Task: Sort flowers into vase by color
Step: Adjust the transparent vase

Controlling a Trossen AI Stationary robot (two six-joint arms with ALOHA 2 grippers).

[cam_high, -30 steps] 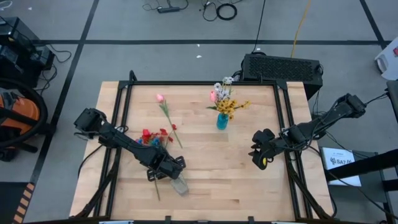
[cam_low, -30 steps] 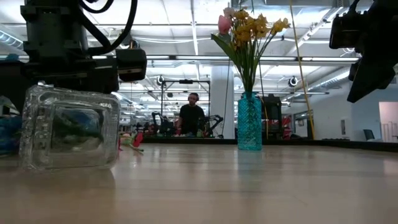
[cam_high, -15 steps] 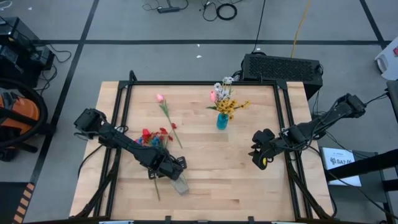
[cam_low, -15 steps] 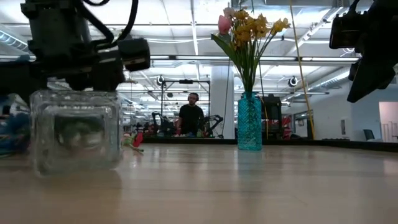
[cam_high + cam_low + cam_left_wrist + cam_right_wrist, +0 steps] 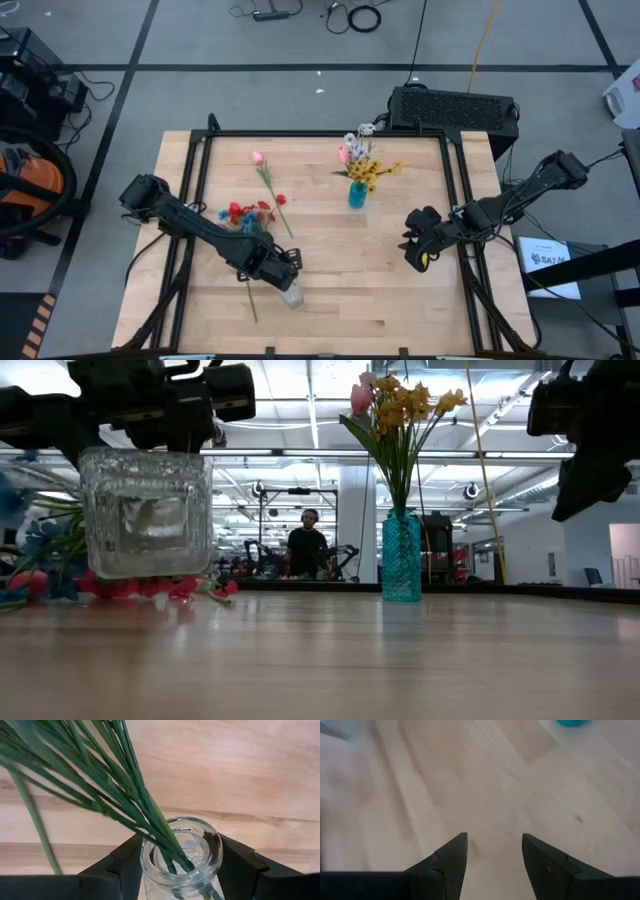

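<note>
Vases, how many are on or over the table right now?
2. A clear glass vase is held off the table by the left tool; a teal vase stands mid-table. None seem hidden.

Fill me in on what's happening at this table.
The left pincer is clamped on a clear glass vase holding green stems, and has it lifted clear of the table. The right pincer hangs open and empty near the table's right edge. A blue vase already holds yellow, pink and white flowers. A pink tulip lies loose.
</note>
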